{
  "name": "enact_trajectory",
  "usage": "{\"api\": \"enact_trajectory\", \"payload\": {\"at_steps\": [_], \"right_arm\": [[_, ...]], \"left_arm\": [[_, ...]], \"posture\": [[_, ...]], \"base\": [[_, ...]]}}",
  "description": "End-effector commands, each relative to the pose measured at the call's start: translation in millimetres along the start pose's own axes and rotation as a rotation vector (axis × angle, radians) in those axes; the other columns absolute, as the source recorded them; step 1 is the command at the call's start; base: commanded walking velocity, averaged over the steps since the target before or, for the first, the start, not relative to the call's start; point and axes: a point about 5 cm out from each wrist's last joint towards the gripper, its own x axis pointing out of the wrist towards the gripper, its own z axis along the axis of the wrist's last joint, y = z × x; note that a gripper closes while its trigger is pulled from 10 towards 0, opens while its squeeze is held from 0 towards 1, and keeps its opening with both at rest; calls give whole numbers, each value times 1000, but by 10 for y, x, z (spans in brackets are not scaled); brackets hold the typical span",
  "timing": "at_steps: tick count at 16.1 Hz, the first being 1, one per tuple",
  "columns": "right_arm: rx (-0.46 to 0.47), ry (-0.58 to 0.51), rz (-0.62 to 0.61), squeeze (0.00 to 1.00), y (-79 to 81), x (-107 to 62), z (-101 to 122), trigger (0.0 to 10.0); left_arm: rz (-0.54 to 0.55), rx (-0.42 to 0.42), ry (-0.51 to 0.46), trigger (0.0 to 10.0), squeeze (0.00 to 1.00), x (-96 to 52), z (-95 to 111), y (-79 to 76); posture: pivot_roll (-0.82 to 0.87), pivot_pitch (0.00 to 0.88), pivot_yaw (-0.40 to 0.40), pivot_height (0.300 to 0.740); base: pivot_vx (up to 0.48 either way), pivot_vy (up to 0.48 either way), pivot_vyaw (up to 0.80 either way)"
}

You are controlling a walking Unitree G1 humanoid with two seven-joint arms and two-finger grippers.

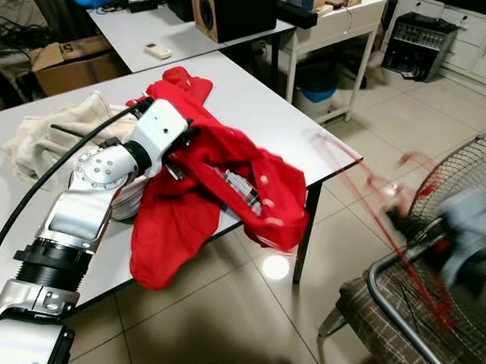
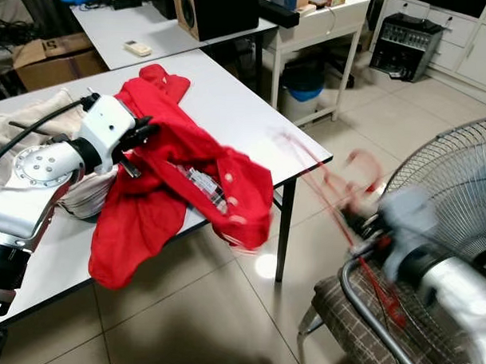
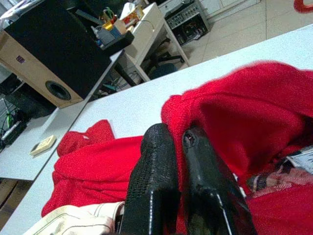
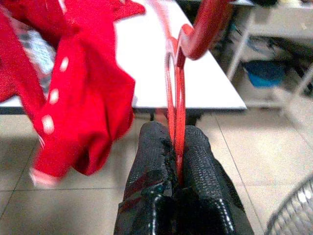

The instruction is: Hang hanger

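A red shirt (image 1: pixel 227 181) lies bunched on the white table (image 1: pixel 262 95), and part of it hangs over the front edge. My left gripper (image 3: pixel 176 134) is shut on a fold of the shirt near its collar, above the table's middle. A thin red hanger (image 4: pixel 177 88) is clamped between the fingers of my right gripper (image 4: pixel 176 132), which is shut on it. That gripper (image 2: pixel 361 222) is motion-blurred, out past the table's right corner and over the floor. The hanger (image 1: pixel 362 202) reaches from it toward the table corner and is apart from the shirt.
A beige cloth (image 1: pixel 45 135) lies on the table's left part. A standing fan (image 1: pixel 466 182) and a chair with a checked seat (image 1: pixel 382 307) crowd the right arm. Behind stand a second table with a speaker (image 1: pixel 229 10) and a cardboard box (image 1: pixel 75 60).
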Motion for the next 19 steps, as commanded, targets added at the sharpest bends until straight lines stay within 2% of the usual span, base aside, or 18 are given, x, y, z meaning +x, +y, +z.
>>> {"api": "enact_trajectory", "payload": {"at_steps": [1, 2, 3, 5, 7, 10, 12, 13, 15, 16, 17, 18, 19], "right_arm": [[-6, -2, 85, 0, 108, -26, 9, 10000], [-13, 4, 213, 0, 260, -73, 4, 10000], [-1, 0, 279, 0, 346, -94, 0, 10000], [17, -10, 320, 0, 412, -97, 10, 10000], [58, -57, 424, 0, 532, -146, 73, 10000], [82, 5, 510, 0, 649, -166, -11, 10000], [104, 128, 457, 0, 661, -102, -205, 10000], [106, 144, 449, 0, 661, -93, -231, 10000], [93, 264, 381, 0, 664, -18, -441, 10000], [74, 292, 357, 0, 649, -6, -481, 10000], [56, 327, 278, 0, 571, 18, -546, 10000], [41, 338, 181, 0, 429, 39, -569, 10000], [21, 299, 114, 0, 244, 32, -467, 10000]], "left_arm": [[0, 16, 9, 0, 0, -25, 8, 23], [-5, 1, 5, 0, 0, -18, 14, -5], [-13, -18, -3, 0, 0, -6, 24, -40], [-19, -45, -9, 0, 0, 16, 39, -76], [-16, -70, -3, 0, 0, 58, 47, -102], [-15, -71, -17, 0, 0, 88, 107, -105], [-20, -76, -40, 0, 0, 88, 184, -91], [-21, -77, -44, 0, 0, 86, 198, -88], [-34, -83, -62, 0, 0, 73, 256, -80], [-35, -80, -61, 0, 0, 71, 258, -78], [-34, -72, -52, 0, 0, 60, 244, -62], [-27, -55, -33, 0, 0, 42, 214, -36], [-13, -28, -8, 0, 0, 14, 178, 11]], "posture": [[-197, 24, 106, 740], [-197, 21, 104, 740], [-198, 19, 104, 740], [-198, 15, 103, 740], [-202, 9, 100, 740], [-207, 2, 97, 740], [-207, 0, 99, 740], [-208, 0, 99, 740], [-207, 0, 99, 740], [-206, 0, 98, 740], [-206, 0, 97, 740], [-205, 0, 95, 740], [-204, 1, 92, 740]], "base": [[0, 0, 0], [0, 0, 0], [0, 0, 0], [0, 0, 0], [0, 0, 0], [0, 0, 0], [0, 0, 0], [0, 0, 0], [0, 0, 0], [0, 0, 0], [0, 0, 0], [0, 0, 0], [0, 0, 0]]}}
